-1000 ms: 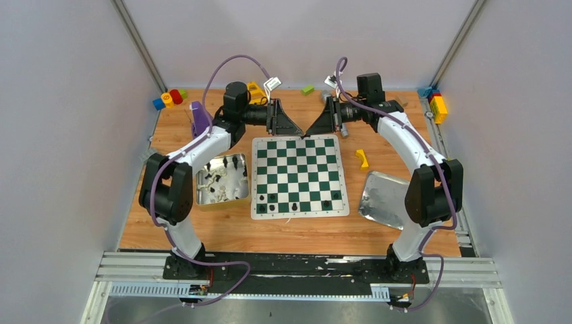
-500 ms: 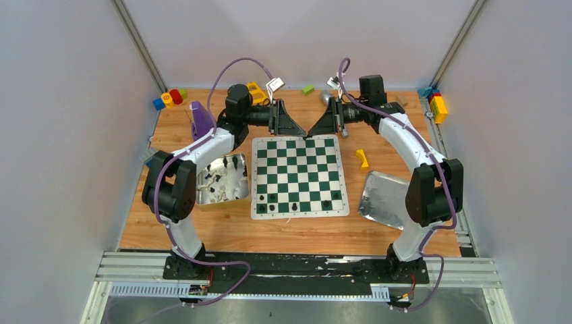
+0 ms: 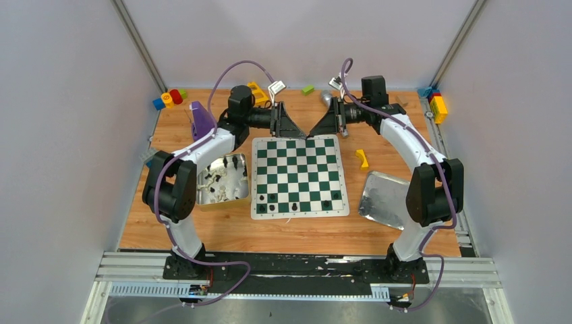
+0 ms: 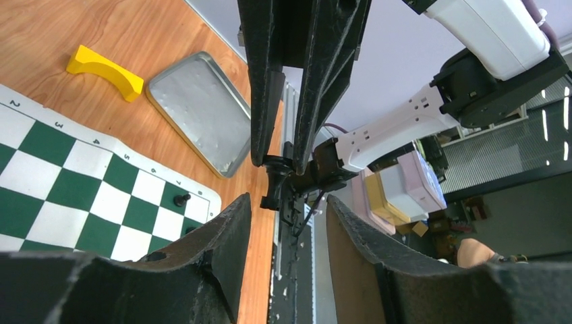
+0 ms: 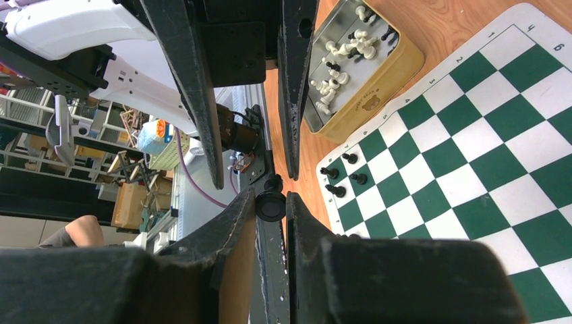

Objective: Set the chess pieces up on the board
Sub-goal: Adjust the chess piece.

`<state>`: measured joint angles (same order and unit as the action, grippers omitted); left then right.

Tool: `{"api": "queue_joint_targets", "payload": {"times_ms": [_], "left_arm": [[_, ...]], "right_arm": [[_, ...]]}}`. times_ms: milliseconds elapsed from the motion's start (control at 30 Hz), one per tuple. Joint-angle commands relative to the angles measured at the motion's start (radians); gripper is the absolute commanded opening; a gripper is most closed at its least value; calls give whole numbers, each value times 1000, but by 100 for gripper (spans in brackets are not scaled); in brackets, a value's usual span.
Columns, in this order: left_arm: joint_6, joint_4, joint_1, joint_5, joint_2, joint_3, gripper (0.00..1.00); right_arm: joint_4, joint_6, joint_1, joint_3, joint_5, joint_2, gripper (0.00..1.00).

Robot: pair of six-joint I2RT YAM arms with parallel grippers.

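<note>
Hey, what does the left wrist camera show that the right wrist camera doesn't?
Only the left wrist view: the yellow arch block and the shiny metal tray. Only the right wrist view: the tin of loose chess pieces. Both: the board, black pieces standing on it, and the black piece pinched in the right gripper.

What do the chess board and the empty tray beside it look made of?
The board looks like thin matte vinyl or similar, lying flat with printed squares. The tray looks like shiny bare metal, with mottled reflections.
</note>
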<state>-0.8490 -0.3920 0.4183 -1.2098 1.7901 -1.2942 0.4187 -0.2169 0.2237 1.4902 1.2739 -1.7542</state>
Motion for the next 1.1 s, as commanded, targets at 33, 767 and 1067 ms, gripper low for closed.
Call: {"api": "queue_joint_targets", "payload": {"times_ms": [33,767,1067], "left_arm": [[49,35,18,12,1,-16,50],[67,71,30,12,26,-53,35],[52,61,30,6,35,-74,29]], "right_arm": [[-62,-17,-9,2,28,46,0],[-78,-14,-13,-37,39,54,0],[-84,-15,-12,-48,36,56,0]]}}
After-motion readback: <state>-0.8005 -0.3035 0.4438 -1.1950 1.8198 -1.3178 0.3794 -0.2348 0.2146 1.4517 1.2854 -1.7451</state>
